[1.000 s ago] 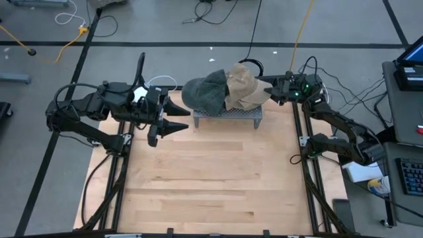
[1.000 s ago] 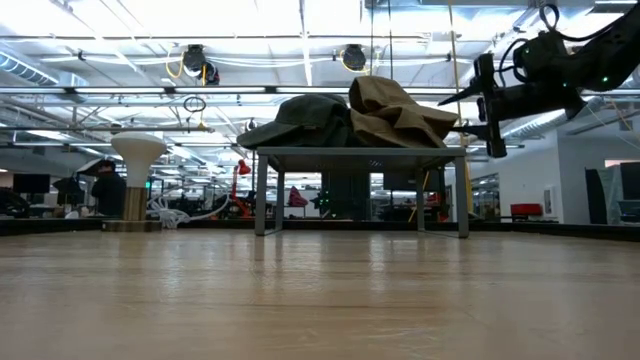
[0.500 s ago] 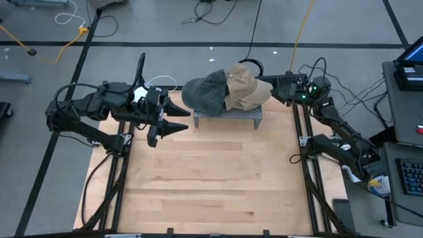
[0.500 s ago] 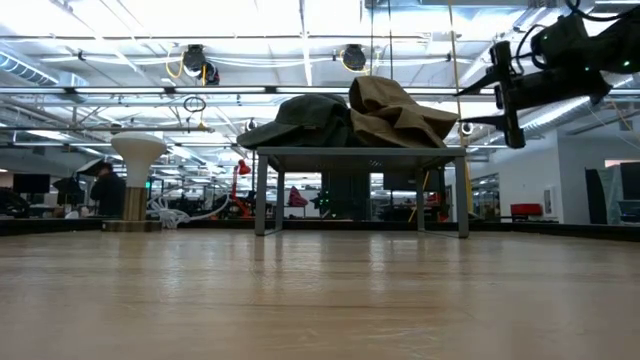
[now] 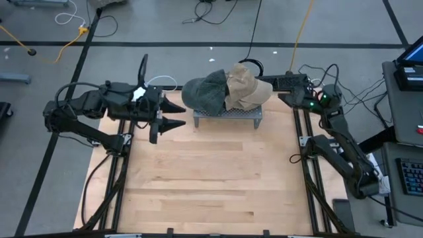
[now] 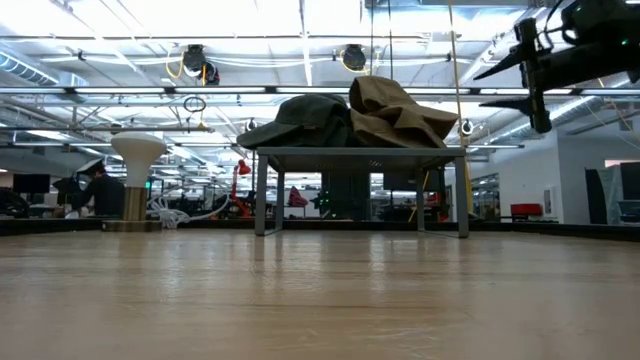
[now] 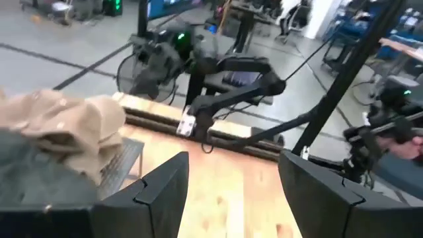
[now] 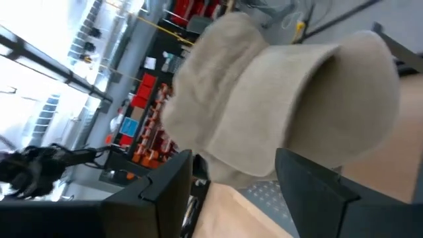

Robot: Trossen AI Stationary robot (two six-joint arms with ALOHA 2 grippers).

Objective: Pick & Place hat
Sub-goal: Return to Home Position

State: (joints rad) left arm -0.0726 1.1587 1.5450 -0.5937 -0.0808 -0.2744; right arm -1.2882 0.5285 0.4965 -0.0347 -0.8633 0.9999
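right gripper [image 6: 480,90] hangs open and empty, near the brown caps [image 5: 248,89]. they sit beside the green caps [image 5: 205,92] on the little shelf [image 5: 228,116] at the table's [image 5: 211,178] far edge. left gripper [image 5: 185,116] waits open on the other side.
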